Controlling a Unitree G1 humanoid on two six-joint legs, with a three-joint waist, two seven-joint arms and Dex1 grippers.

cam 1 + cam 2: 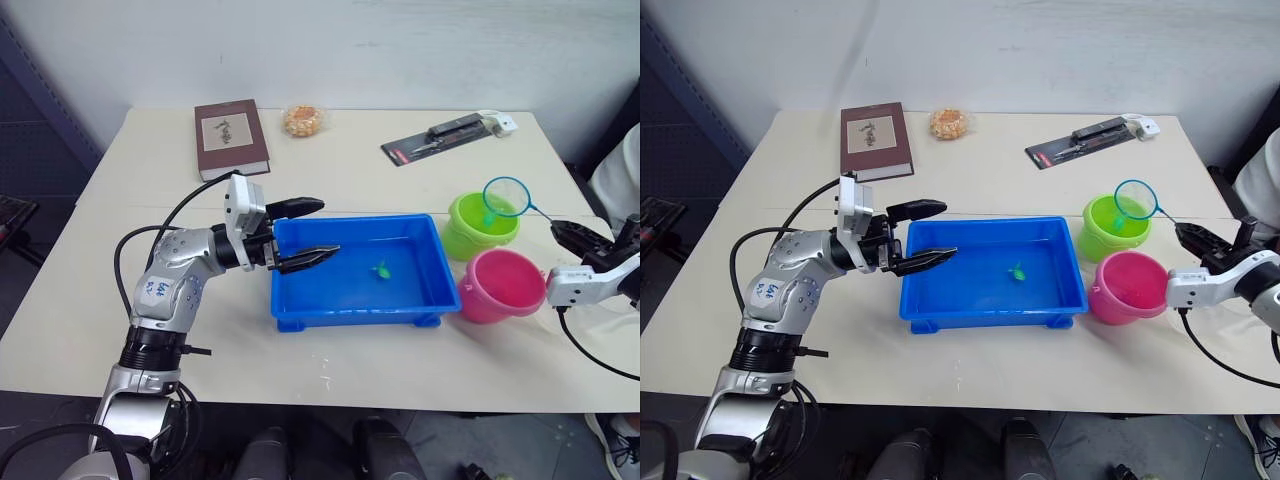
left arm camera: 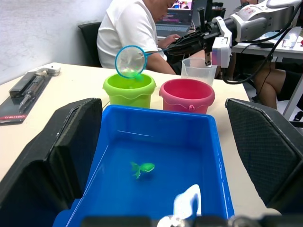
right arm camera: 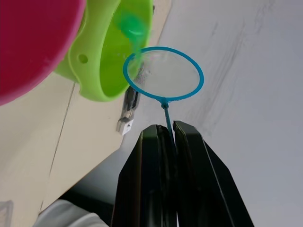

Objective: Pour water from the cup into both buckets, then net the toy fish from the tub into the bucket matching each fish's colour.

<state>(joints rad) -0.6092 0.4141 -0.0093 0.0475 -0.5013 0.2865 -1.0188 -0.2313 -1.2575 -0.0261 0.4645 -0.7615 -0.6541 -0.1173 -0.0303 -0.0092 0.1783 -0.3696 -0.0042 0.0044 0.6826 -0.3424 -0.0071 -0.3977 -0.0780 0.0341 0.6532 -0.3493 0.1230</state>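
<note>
Pale and wide, the counter [image 1: 120, 330] carries a blue tub [image 1: 357, 272] near its middle, with a lime green bucket [image 1: 476, 226] and a pink bucket [image 1: 500, 286] just beside the tub on the robot's right, the two buckets touching or nearly so. One green toy fish [image 1: 381, 268] lies in the water of the tub, toward its right half.

At the tub's left end, the left end effector [image 1: 305, 232] has its fingers spread apart and grasps nothing; one finger reaches in over the water, the other sits above the far left corner of the rim.

From the right, the right end effector [image 1: 563, 230] is clenched on the thin blue handle of the net [image 1: 505, 196]. The net's blue hoop hangs over the green bucket, and a small green fish [image 2: 137, 75] shows at the hoop's lower edge, right above the bucket's mouth.

In the left wrist view the clear cup [image 2: 199, 70] stands behind the pink bucket, and a person in a white shirt [image 2: 128, 33] sits beyond the counter.

Along the far side of the counter lie a dark red book [image 1: 230, 138], a wrapped snack [image 1: 303, 120] and a carded tool pack [image 1: 445, 137].
</note>
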